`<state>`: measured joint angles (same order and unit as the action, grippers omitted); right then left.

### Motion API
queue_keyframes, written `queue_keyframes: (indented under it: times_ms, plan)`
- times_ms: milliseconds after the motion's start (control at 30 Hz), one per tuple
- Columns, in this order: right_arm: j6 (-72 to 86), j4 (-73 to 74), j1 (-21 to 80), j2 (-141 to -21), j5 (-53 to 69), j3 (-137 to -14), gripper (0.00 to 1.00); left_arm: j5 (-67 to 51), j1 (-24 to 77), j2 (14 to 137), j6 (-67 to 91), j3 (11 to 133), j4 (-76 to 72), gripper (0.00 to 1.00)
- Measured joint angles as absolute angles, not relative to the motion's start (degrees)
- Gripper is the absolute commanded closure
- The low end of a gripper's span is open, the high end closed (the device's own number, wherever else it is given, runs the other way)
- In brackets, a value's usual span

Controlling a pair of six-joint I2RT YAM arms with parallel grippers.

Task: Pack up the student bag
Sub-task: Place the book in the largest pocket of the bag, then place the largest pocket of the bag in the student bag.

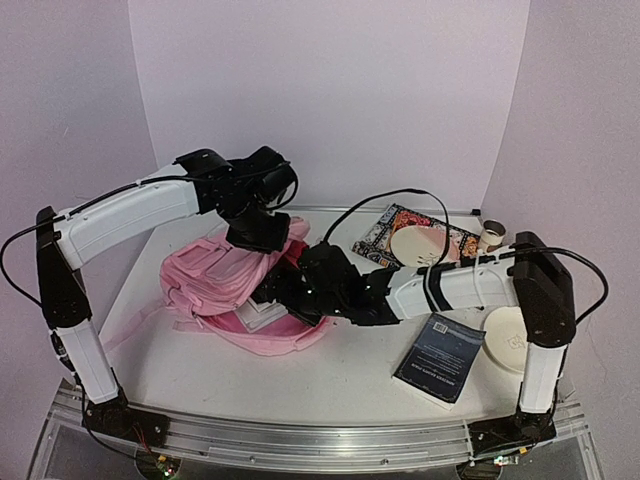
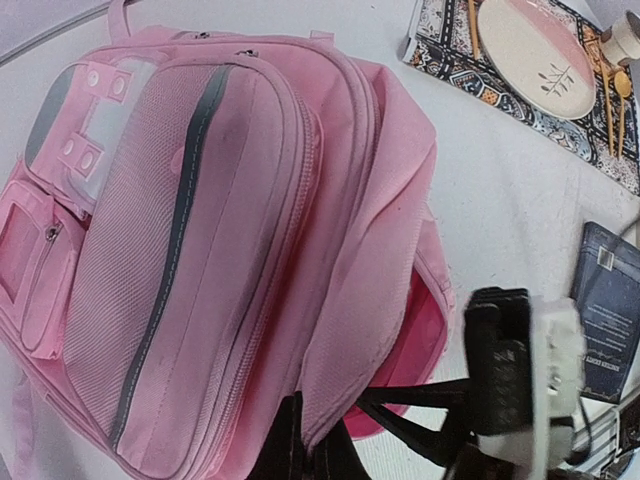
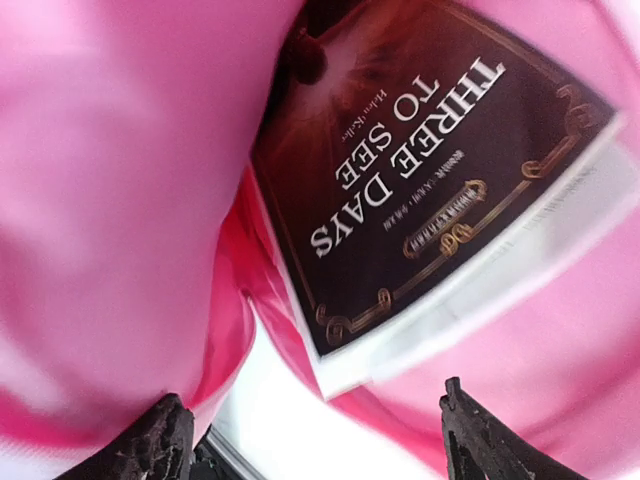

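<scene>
— What did we see nearest us on the worktop?

— A dark blue book lay flat towards the right. A white plate sat just beside it, partly behind the right arm.

— And where did we find the student bag?

— Left of the middle, lying with its front pockets up and its mouth gaping towards the right arm.

— How did we read the left hand?

— Closed. We saw it pinching a fold of the bag's pink fabric at the rim of the opening.

— And the right hand?

— It was inside the opening, fingers spread wide, gripping nothing. Just beyond the tips we saw a brown book titled THREE DAYS TO SEE, lying in the bag with pink fabric all round it. We could not tell whether the fingers touched it.

— What did we note farthest back?

— A patterned mat lay on the worktop behind the right arm, with a pale plate on it. A small cup stood just to the right of the mat, near the back wall.
</scene>
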<state>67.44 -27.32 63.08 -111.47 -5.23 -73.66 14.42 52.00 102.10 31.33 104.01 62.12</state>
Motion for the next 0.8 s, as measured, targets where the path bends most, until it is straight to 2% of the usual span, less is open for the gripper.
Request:
queue_keyframes:
  times_ms: [133,267,433,533,667,800]
  plan:
    - [64.5,-23.3,63.1,-107.8,-5.2,-73.6,0.1,15.3,51.1,101.3,30.6,101.7,61.0,1.0]
    - [61.2,-18.3,63.1,-104.2,-6.2,-72.5,0.02,16.8,50.4,100.3,29.4,98.7,59.7,1.0]
    - [57.6,-10.4,62.5,-98.6,-9.3,-68.2,0.02,18.4,50.1,98.7,28.3,92.7,58.0,0.96]
    - [56.1,-4.9,60.8,-94.9,-11.0,-65.1,0.02,18.9,49.9,98.0,28.3,89.0,57.3,0.86]
    - [55.3,1.9,56.9,-90.2,-13.3,-61.2,0.02,19.9,49.7,96.2,28.9,85.3,56.6,0.61]
    - [55.6,8.3,52.4,-84.7,-14.8,-56.2,0.02,21.1,49.4,93.1,29.5,82.4,55.7,0.46]
